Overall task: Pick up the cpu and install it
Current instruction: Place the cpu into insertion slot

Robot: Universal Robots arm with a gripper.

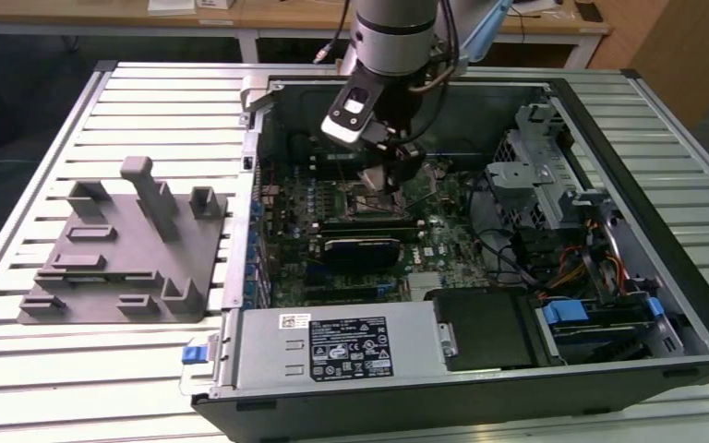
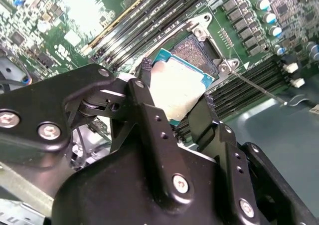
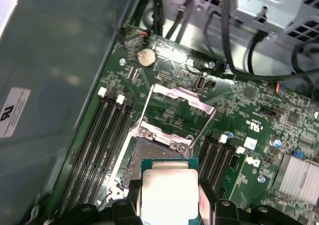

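Note:
The cpu (image 2: 175,85), a small square chip with a pale silvery top and a green rim, sits between two black fingers (image 2: 145,75), and my gripper (image 2: 174,98) is shut on it. It hangs just above the open dark socket (image 2: 192,49) and covers part of it. In the first wrist view the cpu (image 3: 168,192) is at the near edge of the socket (image 3: 149,152), whose metal retention frame (image 3: 177,98) is flipped up. In the exterior view my gripper (image 1: 391,173) reaches down into the open computer case (image 1: 681,305), over the motherboard (image 1: 447,235).
Memory slots (image 3: 94,140) flank the socket on both sides. A black heatsink-like block (image 1: 357,249) lies just in front of the socket. The power supply (image 1: 330,346), drive cage (image 1: 539,175) and cables (image 1: 576,268) crowd the case. A grey fixture (image 1: 121,249) stands on the slatted table at the exterior view's left.

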